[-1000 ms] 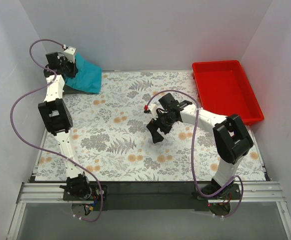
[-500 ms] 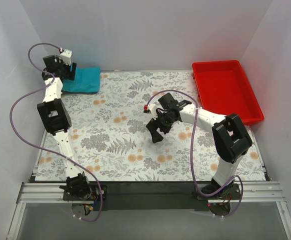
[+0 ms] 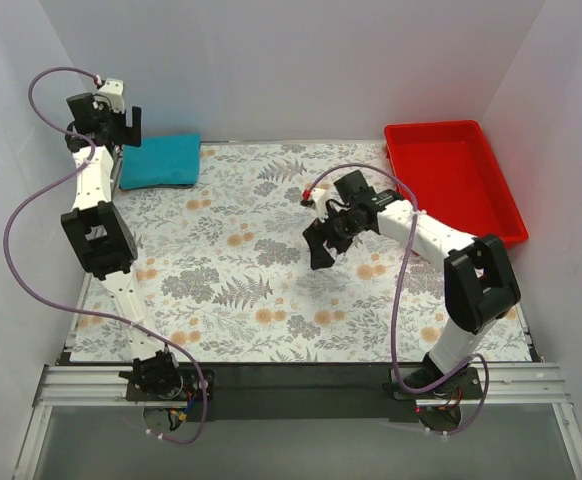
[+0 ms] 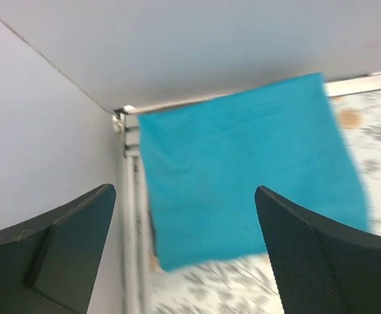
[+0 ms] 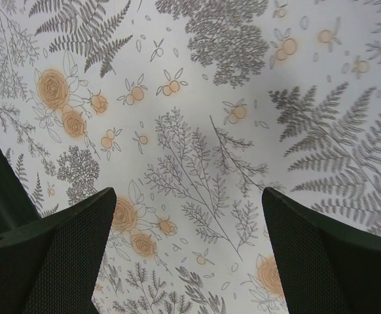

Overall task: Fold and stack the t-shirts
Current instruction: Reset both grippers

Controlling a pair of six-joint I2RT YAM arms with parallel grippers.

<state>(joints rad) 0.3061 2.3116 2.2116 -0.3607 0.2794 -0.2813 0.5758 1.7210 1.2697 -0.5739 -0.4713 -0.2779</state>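
A teal t-shirt (image 3: 161, 160) lies folded into a flat rectangle at the far left corner of the floral cloth. In the left wrist view the t-shirt (image 4: 243, 150) lies flat below the jaws, against the back wall and the table's metal rim. My left gripper (image 3: 125, 124) hangs above the shirt's left end, open and empty (image 4: 184, 196). My right gripper (image 3: 321, 255) hovers over the middle of the table, open (image 5: 187, 193), with only the patterned cloth under it.
A red plastic tray (image 3: 506, 205) stands at the far right with nothing showing in it. White walls close in the left, back and right sides. The floral table cloth (image 3: 231, 280) covers the table top.
My left gripper has opened and let go of the teal t-shirt, which dropped flat in the corner, and the arm has lifted. My right gripper has shifted slightly up and away.
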